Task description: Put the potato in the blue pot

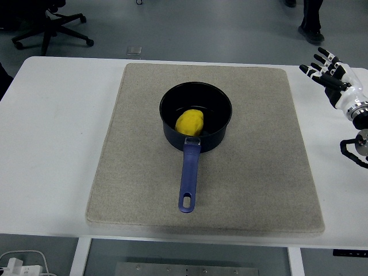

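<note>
A yellow potato (190, 122) lies inside the dark blue pot (214, 109), which stands near the middle of the beige mat (253, 167). The pot's blue handle (188, 179) points toward the table's near edge. My right hand (329, 70) hovers at the far right edge of the picture, beyond the mat's right side, well away from the pot. Its fingers are spread and hold nothing. The left arm does not show.
The white table (52, 144) carries the mat. An office chair base (49, 29) stands on the floor at the back left, and a person's leg and shoe (312, 23) show at the back right. A white cable and plug (17, 263) lie below the table's near left corner.
</note>
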Controlling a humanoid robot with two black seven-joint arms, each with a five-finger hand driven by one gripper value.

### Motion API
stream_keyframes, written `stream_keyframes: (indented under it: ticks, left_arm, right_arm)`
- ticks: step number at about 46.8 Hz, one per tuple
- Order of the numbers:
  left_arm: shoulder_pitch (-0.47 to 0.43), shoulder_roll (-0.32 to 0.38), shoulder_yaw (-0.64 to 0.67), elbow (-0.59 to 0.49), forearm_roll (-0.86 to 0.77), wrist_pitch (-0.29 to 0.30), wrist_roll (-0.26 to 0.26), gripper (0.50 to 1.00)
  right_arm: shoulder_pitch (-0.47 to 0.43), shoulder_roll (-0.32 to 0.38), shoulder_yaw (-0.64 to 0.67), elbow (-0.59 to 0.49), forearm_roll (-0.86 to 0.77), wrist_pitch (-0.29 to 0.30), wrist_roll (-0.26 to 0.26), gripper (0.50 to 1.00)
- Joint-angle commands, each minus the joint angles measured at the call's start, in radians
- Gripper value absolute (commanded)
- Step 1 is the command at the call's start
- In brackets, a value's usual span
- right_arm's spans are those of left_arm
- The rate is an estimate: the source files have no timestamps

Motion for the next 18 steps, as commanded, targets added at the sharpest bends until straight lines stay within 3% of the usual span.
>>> stream_keyframes:
  ticks: [1,18]
  left_arm:
    - [0.000,0.000,0.001,0.000,-0.001,0.001,0.000,0.994]
    - [0.000,0.000,0.001,0.000,-0.001,-0.001,0.000,0.994]
  right_arm:
    - [-0.016,0.003,0.000,-0.001,0.035,0.000,0.001,0.926]
    - [-0.050,0.043,0.003,-0.001,0.110,0.008,0.010,0.926]
